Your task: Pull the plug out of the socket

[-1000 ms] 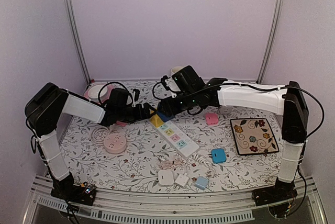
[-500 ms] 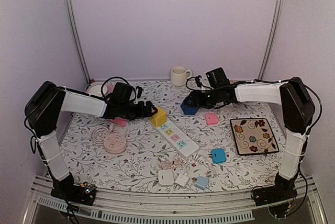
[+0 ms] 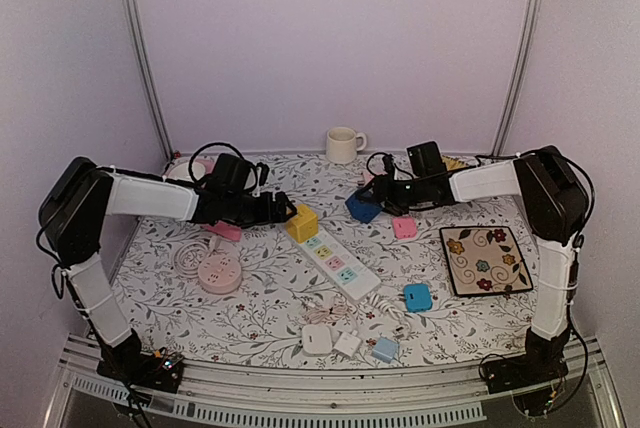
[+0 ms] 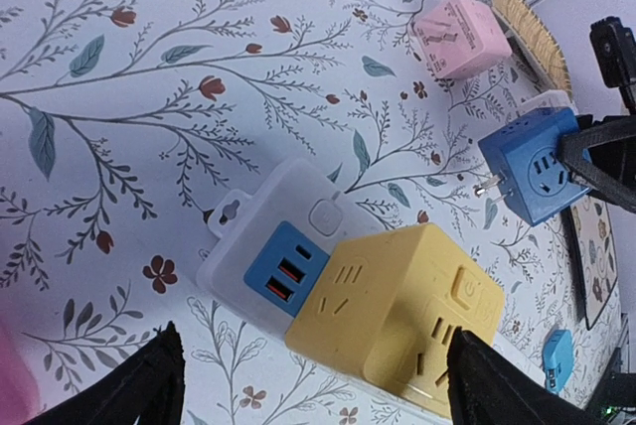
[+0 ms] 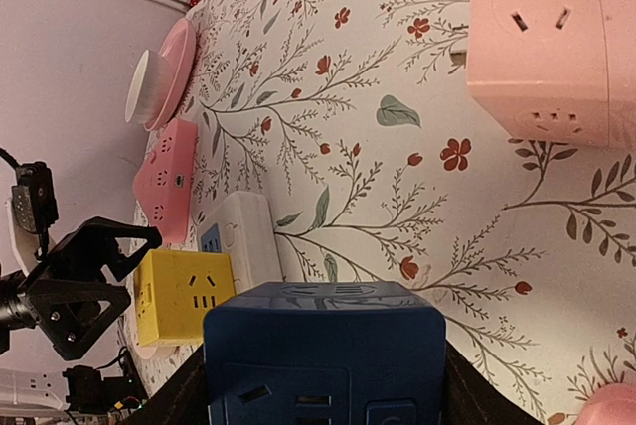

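Blue cube plug (image 5: 323, 355): sitting clamped in the right gripper (image 3: 372, 203), hanging apart from the power strip (image 3: 340, 266), toward the far edge of the table (image 3: 270, 298), right of centre; one metal prong showing bare in the left wrist view.
Right gripper: clenching on the blue cube plug from both sides.
Left gripper (image 3: 284, 211): standing spread wide, grasping nothing, fingers flanking the yellow cube (image 4: 397, 316); contact not clear.
Yellow cube: sitting on the far end of the power strip, beside its blue USB panel.
Power strip: lying diagonally across the table's middle, running toward the near edge.
Pink cube (image 5: 542, 43): resting near the blue cube plug, toward the right edge.
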